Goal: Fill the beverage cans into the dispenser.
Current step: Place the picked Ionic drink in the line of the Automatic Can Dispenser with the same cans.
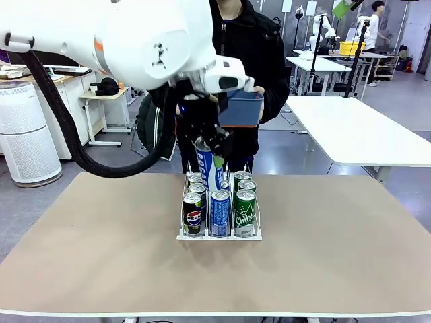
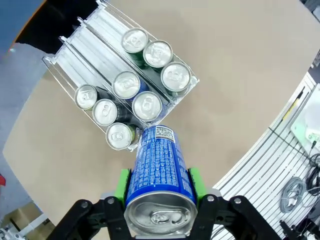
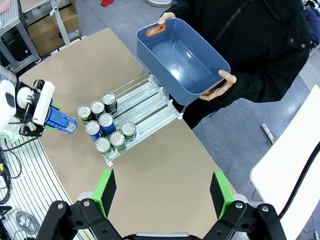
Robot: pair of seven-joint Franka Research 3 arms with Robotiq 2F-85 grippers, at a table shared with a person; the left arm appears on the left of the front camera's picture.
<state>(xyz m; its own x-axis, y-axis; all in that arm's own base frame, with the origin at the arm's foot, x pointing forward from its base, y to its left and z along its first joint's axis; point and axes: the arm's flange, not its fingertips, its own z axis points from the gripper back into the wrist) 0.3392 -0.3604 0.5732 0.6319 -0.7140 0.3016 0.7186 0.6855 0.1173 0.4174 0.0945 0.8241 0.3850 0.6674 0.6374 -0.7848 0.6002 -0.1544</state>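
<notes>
Left hand (image 2: 159, 200) grips Pocari can (image 2: 159, 170), seemingly above dispenser (image 2: 75, 45).

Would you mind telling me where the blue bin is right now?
The blue bin is in the person's two hands at the far side of the table, held above the back end of the dispenser; the right wrist view shows it holding nothing.

rear cans (image 1: 240, 177) in the dispenser (image 1: 219, 235), largely hidden behind the front row

1. I see grey floor (image 1: 296, 158) beyond my tan table (image 1: 101, 256).
2. At 9 o'clock, a white air purifier (image 1: 23, 131).
3. At 2 o'clock, white tables (image 1: 357, 131).
</notes>
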